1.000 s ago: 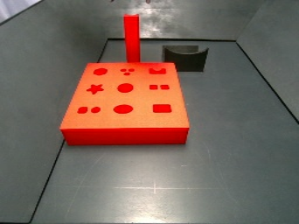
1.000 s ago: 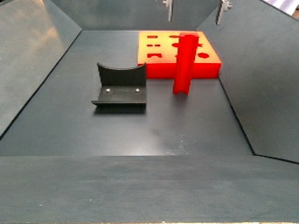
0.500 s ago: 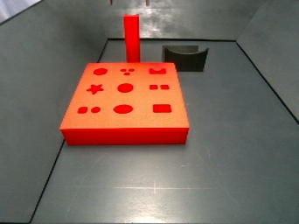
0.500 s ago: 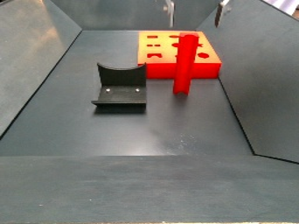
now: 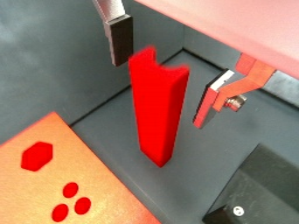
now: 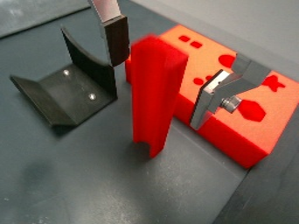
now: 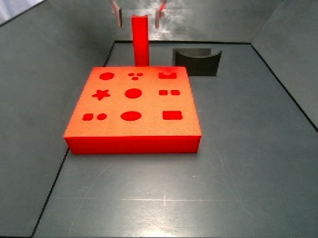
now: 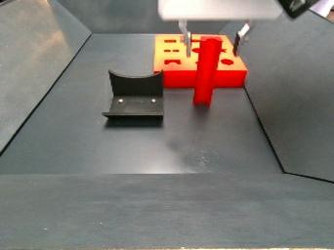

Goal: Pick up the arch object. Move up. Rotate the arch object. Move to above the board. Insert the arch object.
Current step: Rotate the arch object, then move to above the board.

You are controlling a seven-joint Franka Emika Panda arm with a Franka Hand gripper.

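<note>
tool (image 5: 163,70) open, straddling arch top | arch (image 5: 158,109) upright, between fingers, untouched | beside board (image 7: 130,139) far edge

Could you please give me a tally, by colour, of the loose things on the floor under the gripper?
Red or orange-red: 2, the upright arch object and the board.
Dark grey: 1, the block with an arched hollow.
Total: 3.
The gripper is open, its fingers either side of the arch object's top.
</note>
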